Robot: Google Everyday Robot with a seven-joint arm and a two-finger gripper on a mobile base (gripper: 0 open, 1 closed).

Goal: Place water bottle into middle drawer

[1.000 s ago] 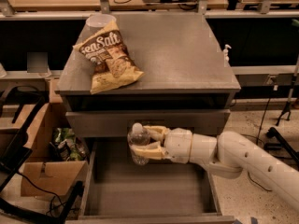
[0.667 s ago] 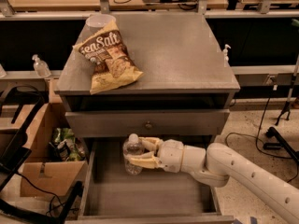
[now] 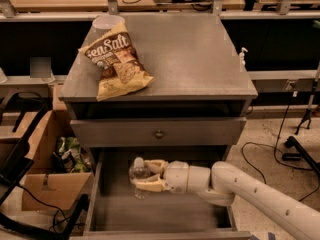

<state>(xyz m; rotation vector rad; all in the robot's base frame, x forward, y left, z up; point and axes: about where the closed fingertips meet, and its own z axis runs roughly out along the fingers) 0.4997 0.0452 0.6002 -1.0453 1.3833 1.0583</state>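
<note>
The water bottle [image 3: 138, 176] is a small clear ribbed bottle with a white cap, held upright inside the open middle drawer [image 3: 165, 211]. My gripper [image 3: 145, 176] reaches in from the right on a white arm, and its cream fingers [image 3: 150, 186] are closed around the bottle's body. The bottle's base is still above the grey drawer floor near the drawer's left-centre. The drawer is pulled out wide below the closed drawer front with a round knob [image 3: 159, 133].
A Sea Salt chip bag [image 3: 116, 61] and a clear cup [image 3: 106, 24] lie on the cabinet top [image 3: 200, 59]. A cardboard box [image 3: 52, 189] with items stands left of the cabinet. Cables run on the floor at right. A small dispenser bottle [image 3: 243, 57] sits behind the right edge.
My gripper has carried the bottle leftward and lower into the drawer. The arm has stretched further across the drawer.
</note>
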